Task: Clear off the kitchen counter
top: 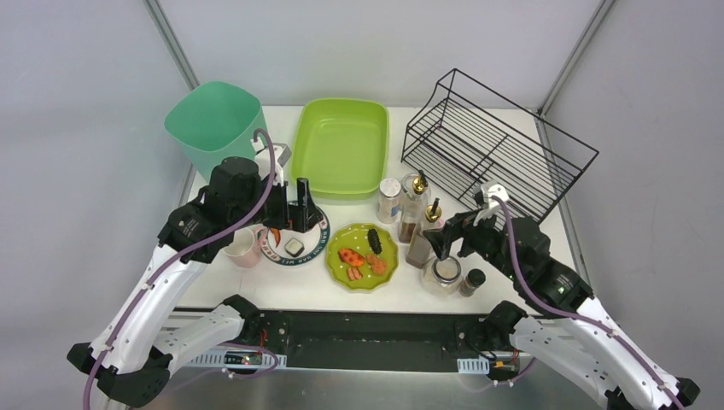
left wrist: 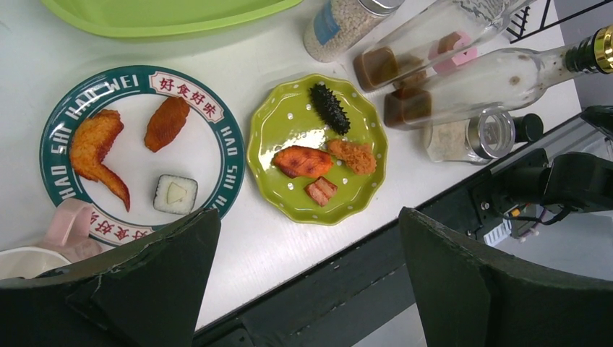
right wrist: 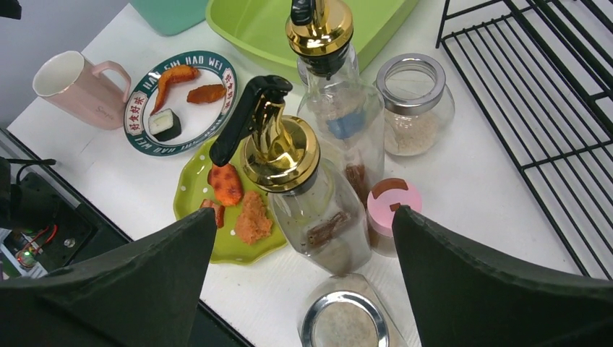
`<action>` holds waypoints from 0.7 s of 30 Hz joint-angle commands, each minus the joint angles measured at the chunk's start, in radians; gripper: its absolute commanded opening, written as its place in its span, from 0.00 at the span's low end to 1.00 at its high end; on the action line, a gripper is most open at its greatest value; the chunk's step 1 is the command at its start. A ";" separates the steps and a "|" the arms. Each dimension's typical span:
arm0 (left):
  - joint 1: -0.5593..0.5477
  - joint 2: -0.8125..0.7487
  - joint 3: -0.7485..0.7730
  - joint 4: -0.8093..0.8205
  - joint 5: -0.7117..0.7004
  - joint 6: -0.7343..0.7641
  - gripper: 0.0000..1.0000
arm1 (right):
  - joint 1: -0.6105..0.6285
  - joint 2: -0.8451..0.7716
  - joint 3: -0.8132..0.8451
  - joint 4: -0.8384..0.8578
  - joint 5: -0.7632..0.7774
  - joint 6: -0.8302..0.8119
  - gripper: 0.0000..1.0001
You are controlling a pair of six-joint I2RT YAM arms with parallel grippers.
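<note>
The white kitchen counter (top: pixel 294 289) carries a teal-rimmed round plate (top: pixel 284 260) (left wrist: pixel 225 144) with toy food, a green scalloped plate (top: pixel 389 240) (left wrist: pixel 289 123) of food, a pink mug (top: pixel 243 248) (right wrist: pixel 76 90) and a cluster of bottles and jars. My left gripper (top: pixel 299 209) (left wrist: pixel 307 217) hangs open above the round plate's right side, holding nothing. My right gripper (top: pixel 444 243) (right wrist: pixel 303 213) is open above a gold-topped pump bottle (right wrist: pixel 282 152) and a metal-lidded jar (right wrist: pixel 347 318) (top: pixel 444 273), touching neither.
A lime-green tub (top: pixel 341 145) stands at the back centre, a teal bin (top: pixel 213 124) at the back left and a tilted black wire rack (top: pixel 499 149) at the back right. A black rail (top: pixel 367 329) runs along the counter's front edge.
</note>
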 commanded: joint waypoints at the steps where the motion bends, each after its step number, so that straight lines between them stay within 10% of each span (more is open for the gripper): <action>1: 0.006 -0.013 -0.018 0.056 0.037 0.024 1.00 | 0.024 0.002 -0.040 0.177 0.043 -0.053 0.95; 21: 0.006 -0.082 -0.085 0.105 0.010 0.040 1.00 | 0.199 0.053 -0.199 0.502 0.268 -0.126 0.71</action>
